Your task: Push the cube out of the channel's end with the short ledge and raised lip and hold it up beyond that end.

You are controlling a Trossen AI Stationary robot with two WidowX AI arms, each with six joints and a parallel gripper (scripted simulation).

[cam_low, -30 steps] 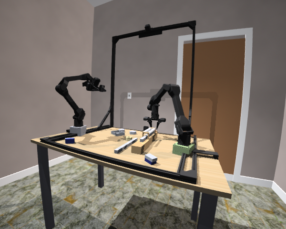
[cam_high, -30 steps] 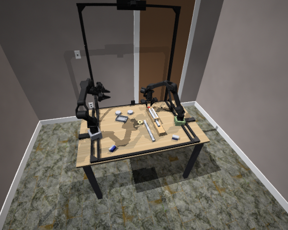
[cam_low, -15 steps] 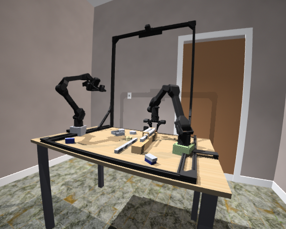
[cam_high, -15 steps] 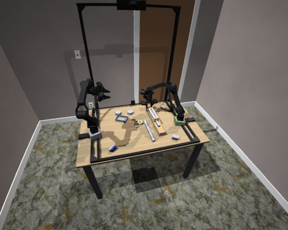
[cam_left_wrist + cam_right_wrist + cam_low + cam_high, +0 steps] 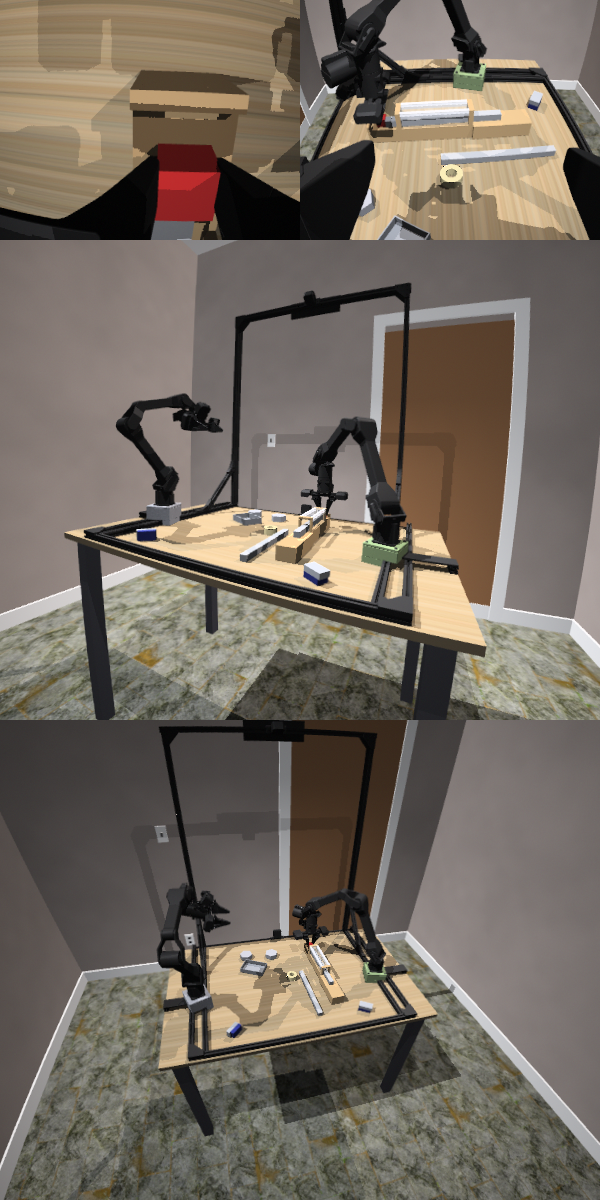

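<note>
The red cube [image 5: 187, 195] [image 5: 383, 120] is at the channel's short-ledge end, just inside the raised lip [image 5: 190, 101]. My left gripper [image 5: 185, 166] [image 5: 310, 946] points down there, a finger against each side of the cube; it is shut on the cube, low over the ledge. The wooden channel [image 5: 435, 133] has pale bars along its top. A grey rod [image 5: 487, 115] [image 5: 328, 977] lies in it, protruding at the other end over the long wooden block [image 5: 505, 130] [image 5: 289, 552]. Grey shows right behind the cube. My right gripper [image 5: 228, 916] [image 5: 474, 156] is open, raised and empty, away from the channel.
A loose grey bar [image 5: 311, 992] [image 5: 500, 154] lies beside the channel. A pale yellow ring [image 5: 442, 175], a shallow grey tray [image 5: 414, 229] and two pale hexagonal pieces [image 5: 246, 954] [image 5: 271, 953] are farther off. Two blue-and-white blocks [image 5: 234, 1030] [image 5: 365, 1006] lie near the front edge.
</note>
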